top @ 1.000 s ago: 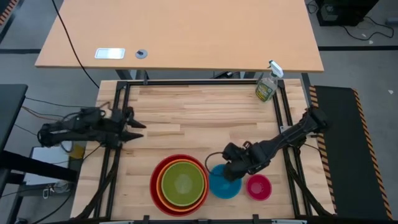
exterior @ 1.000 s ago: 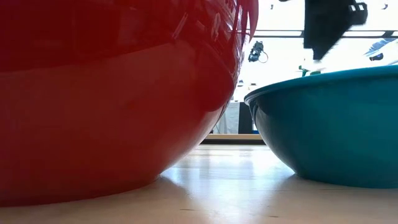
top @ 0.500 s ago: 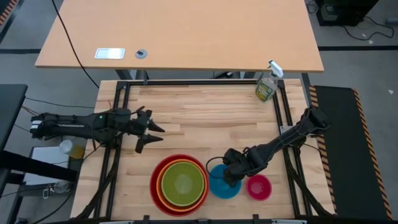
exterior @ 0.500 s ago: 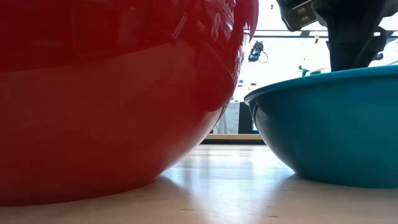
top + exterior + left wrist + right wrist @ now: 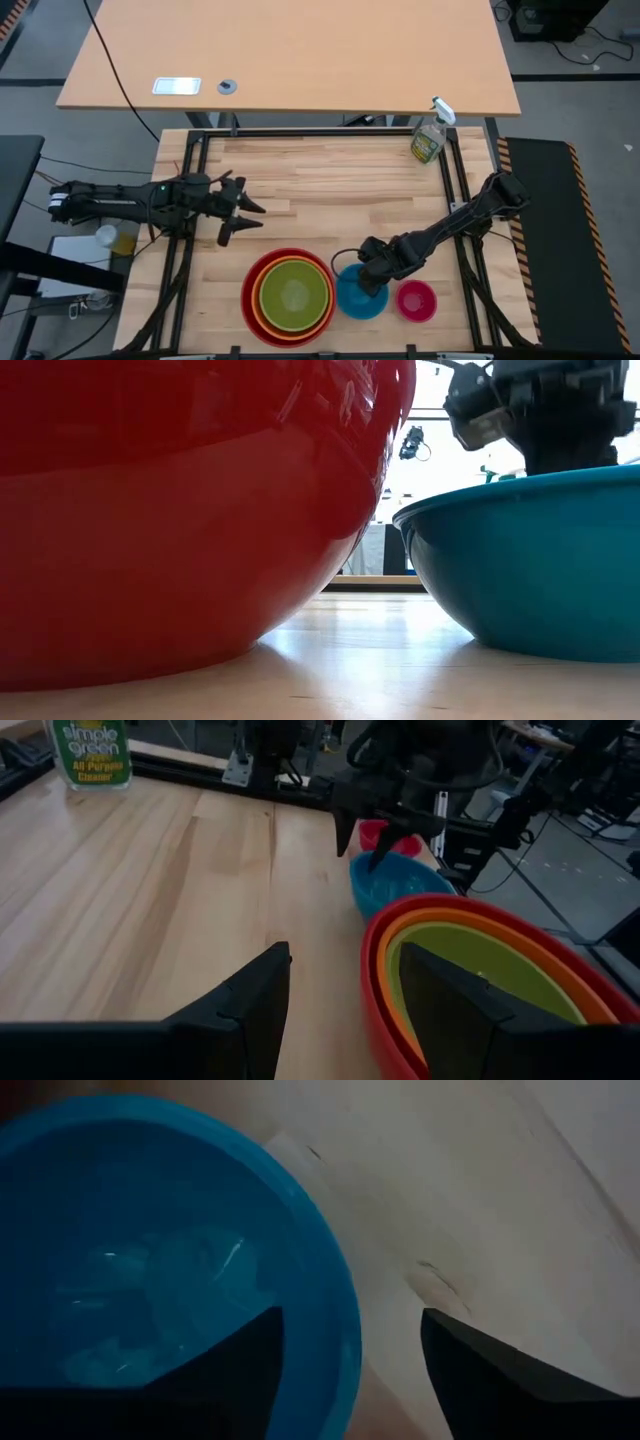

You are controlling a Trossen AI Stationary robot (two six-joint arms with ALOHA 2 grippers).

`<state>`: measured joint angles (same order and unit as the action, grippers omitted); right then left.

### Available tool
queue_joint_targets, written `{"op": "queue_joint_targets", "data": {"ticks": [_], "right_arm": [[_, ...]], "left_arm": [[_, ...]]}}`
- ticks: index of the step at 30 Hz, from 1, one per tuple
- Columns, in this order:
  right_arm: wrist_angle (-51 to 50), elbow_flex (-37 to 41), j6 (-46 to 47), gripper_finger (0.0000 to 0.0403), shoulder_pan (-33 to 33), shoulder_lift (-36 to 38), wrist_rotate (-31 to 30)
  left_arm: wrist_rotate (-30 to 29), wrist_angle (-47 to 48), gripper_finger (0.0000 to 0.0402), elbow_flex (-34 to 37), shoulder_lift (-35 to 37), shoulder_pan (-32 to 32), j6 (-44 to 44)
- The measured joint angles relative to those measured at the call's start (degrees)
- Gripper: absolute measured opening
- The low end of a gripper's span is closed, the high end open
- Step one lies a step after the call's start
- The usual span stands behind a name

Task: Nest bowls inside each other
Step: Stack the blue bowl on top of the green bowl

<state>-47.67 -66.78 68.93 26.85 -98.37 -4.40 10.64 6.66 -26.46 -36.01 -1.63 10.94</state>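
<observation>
Left tool (image 5: 243,217) open over bare bench (image 5: 330,190) planks. Five smooth round plastic bowls along near edge: red (image 5: 248,292), orange (image 5: 258,298), green (image 5: 295,292) nested; blue (image 5: 352,298), pink (image 5: 416,301) separate. Right tool (image 5: 350,1370) open, straddling blue rim. One spray bottle (image 5: 429,138), far right corner.

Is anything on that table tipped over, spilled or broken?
Nothing stands out. The green bowl sits neatly in the orange and red ones, the blue bowl and pink bowl stand upright, and the spray bottle is upright in the far corner.
</observation>
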Motion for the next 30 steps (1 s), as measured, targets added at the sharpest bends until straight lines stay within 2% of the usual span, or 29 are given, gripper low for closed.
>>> {"op": "queue_joint_targets", "data": {"ticks": [6, 10, 15, 18, 25, 30], "right_arm": [[2.83, 2.52, 0.39, 0.0191, 0.0, 0.0, 0.04], [3.64, 2.62, 0.35, 0.0139, -0.19, 0.0, -0.32], [3.61, 2.62, 0.55, 0.0062, -0.47, 0.0, -0.32], [2.39, 2.42, 1.84, 0.0025, -1.04, 0.19, -0.24], [-2.79, 0.75, 3.08, 0.0039, -3.68, 0.13, -0.39], [-14.55, -5.63, 0.4, 0.0037, -5.4, 0.0, -0.58]], "left_arm": [[0.1, 1.7, 0.0192, 0.0, 0.0, -0.02, -0.11], [0.14, 1.82, 0.0192, 0.0, 0.02, -0.01, -0.62], [6.86, 0.2, 0.0192, 0.0, 3.2, 0.02, -5.16], [8.1, 0.08, 0.0192, 0.0, 7.12, 0.02, -5.16], [8.14, 3.49, 0.0192, 0.0, 16.45, 0.02, -4.71], [8.12, 5.13, 0.0192, 0.0, 20.74, 0.0, -4.33]]}}
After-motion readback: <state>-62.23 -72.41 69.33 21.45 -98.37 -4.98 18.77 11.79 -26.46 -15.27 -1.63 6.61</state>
